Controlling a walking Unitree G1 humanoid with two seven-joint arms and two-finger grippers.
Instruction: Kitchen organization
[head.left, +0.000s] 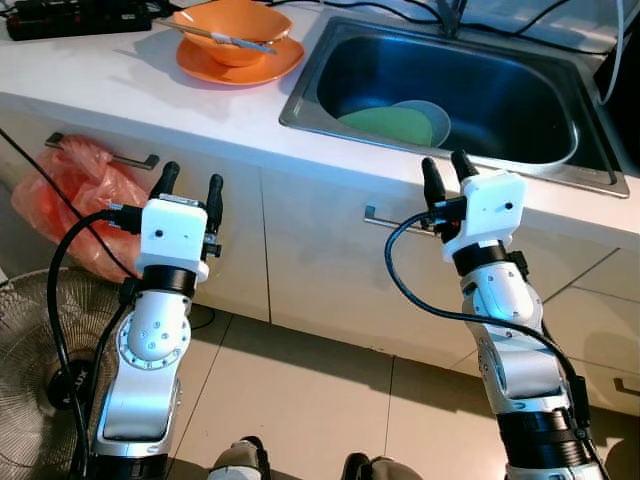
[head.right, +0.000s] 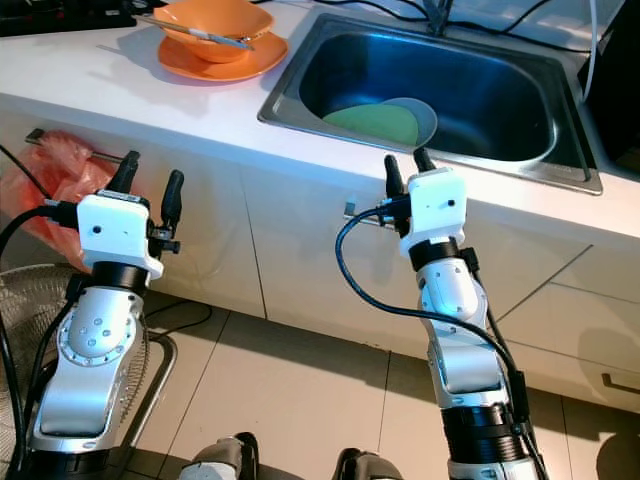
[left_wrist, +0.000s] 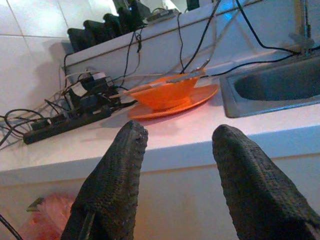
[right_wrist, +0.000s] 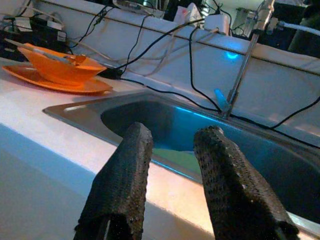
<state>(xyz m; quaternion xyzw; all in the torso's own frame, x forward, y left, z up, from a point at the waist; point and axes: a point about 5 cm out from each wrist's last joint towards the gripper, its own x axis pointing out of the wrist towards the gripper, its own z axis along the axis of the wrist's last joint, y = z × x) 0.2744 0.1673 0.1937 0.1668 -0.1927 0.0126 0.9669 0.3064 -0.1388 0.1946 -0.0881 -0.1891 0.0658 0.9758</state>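
An orange bowl with a utensil across it is seen on an orange plate on the white worktop, upper left of the frame. A green plate lies in the sink. Both the left hand and right hand are held open, empty, before the cabinets.

The white table carries an orange plate and a black power strip. A steel sink is set into it.
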